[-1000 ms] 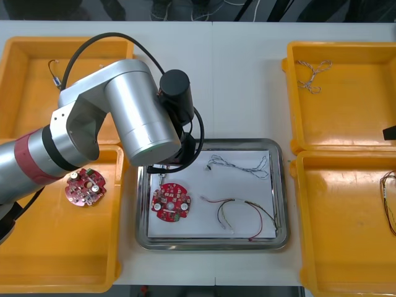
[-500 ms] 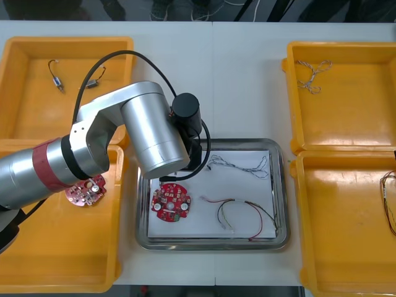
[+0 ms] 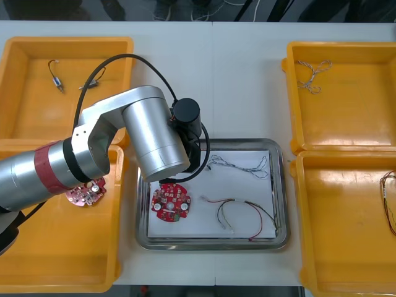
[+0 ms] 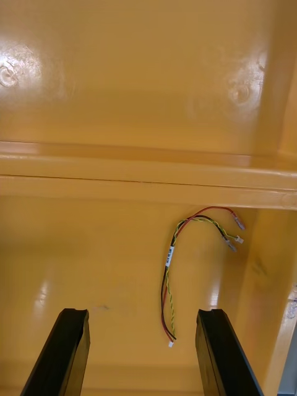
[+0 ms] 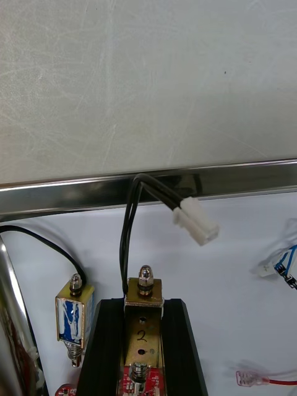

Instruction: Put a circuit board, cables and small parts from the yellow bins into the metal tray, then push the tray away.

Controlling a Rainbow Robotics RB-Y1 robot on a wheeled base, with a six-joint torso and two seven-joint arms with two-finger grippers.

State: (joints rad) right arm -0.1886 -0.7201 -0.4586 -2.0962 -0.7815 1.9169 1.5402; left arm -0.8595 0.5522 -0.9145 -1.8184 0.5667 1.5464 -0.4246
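My left gripper (image 5: 142,306) is shut on a small metal part (image 5: 143,297) whose black cable ends in a white plug (image 5: 197,224). It hangs just above the white inside of the metal tray (image 3: 281,185), near the tray's far left corner. A second small metal part (image 5: 71,317) lies in the tray beside the fingers. The tray also holds a red circuit board (image 3: 171,202), a blue and white cable (image 3: 238,164) and a red and yellow cable (image 3: 241,216). My right gripper (image 4: 142,328) is open above a red and yellow cable (image 4: 179,266) in a yellow bin (image 4: 124,93).
The far left bin (image 3: 18,93) holds two small metal parts (image 3: 57,80) with black cables. Another circuit board (image 3: 86,190) lies in the near left bin. A twisted cable (image 3: 312,73) lies in the far right bin, and another cable (image 3: 388,198) in the near right bin.
My left arm has stayed above the tray's far left corner. The things lying in the tray have not moved.
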